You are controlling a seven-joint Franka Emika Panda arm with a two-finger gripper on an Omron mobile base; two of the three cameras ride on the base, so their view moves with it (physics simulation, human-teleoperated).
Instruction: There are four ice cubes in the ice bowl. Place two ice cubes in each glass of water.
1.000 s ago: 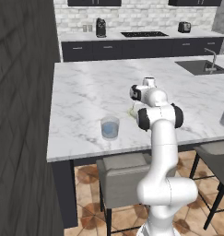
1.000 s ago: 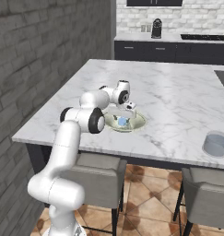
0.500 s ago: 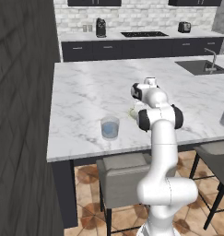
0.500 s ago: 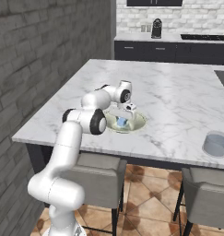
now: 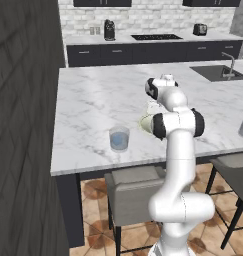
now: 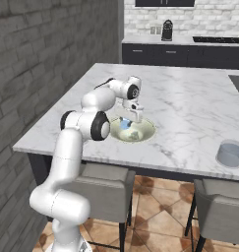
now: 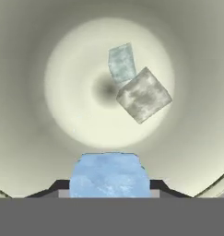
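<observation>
the gripper sits at the bottom centre of the hand view with its fingers closed on a blue cube, the two dark tips touching the cube's left and right faces. one second earlier the jaws stood wide; they have since narrowed onto this cube. in the right base view the gripper is at frame centre, lifted off the bowl floor to about the rim, with the blue cube between the fingers.

two more cubes lie in the middle of the bowl floor, upper centre of the hand view: a pale blue cube and a grey cube, touching at one corner. a fourth cube cannot be made out.

in the left base view the bowl shows at centre, mostly behind the arm. the left glass stands lower left of the bowl, near the counter edge. the right glass stands at the right edge of the right base view, well apart from the bowl. the arm has moved; bowl and glasses hold the same positions as in the earlier frames.
</observation>
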